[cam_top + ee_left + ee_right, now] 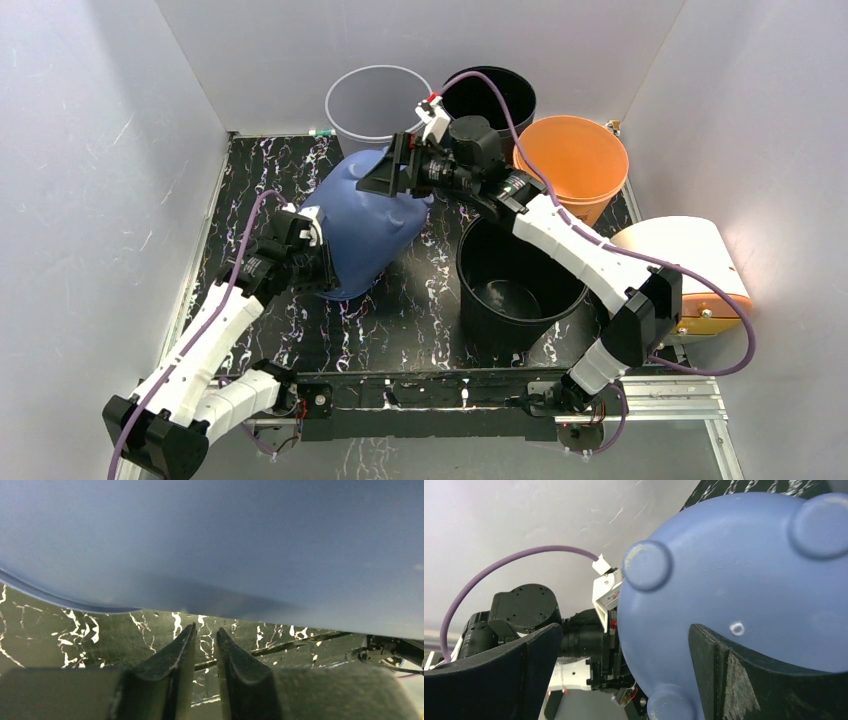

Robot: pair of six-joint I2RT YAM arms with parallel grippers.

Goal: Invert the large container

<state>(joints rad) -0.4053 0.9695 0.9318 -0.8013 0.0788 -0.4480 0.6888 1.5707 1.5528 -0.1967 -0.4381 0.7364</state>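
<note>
Big blue container tipped over at an angle, footed base raised twd back-right, rim down near-left.

Two black buckets; one each blue, clear, orange, cream

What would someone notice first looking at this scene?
A big blue container lies tipped over left of the middle of the marbled black table, its footed base toward the back. The right gripper gapes wide at that base, while the left gripper, jaws barely apart, sits at its near left side. An orange bucket glows at the back right.
</note>
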